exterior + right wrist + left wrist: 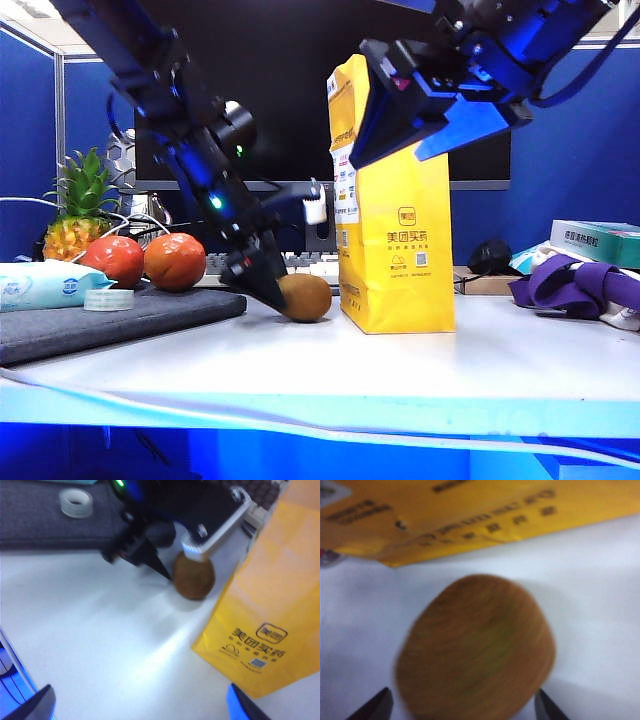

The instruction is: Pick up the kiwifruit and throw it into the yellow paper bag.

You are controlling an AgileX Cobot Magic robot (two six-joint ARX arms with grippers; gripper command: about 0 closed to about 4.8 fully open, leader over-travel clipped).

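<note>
Kiwifruit (475, 647) lies on the table (400, 370) beside the bag (395, 250), unlifted. Left gripper (462, 707) straddles it with jaws open; right gripper (137, 705) hangs open by the bag's upper part. Grasp, lift and drop remain.

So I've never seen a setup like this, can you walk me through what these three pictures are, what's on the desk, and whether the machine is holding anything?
This is a robot with two arms, each ending in a two-finger gripper. One picture is taken from a camera facing the desk; the other two come from cameras on the arms' wrists.

In the desk view, the left gripper is down at the white table, its open jaws either side of the kiwifruit, which lies on the table and isn't lifted. Its wrist camera shows the fruit up close between the two finger tips. The right gripper hangs open up by the top of the yellow paper bag, holding nothing.

Also there: two red-orange fruits on a grey mat, a pineapple, a tape roll and purple cloth.
</note>
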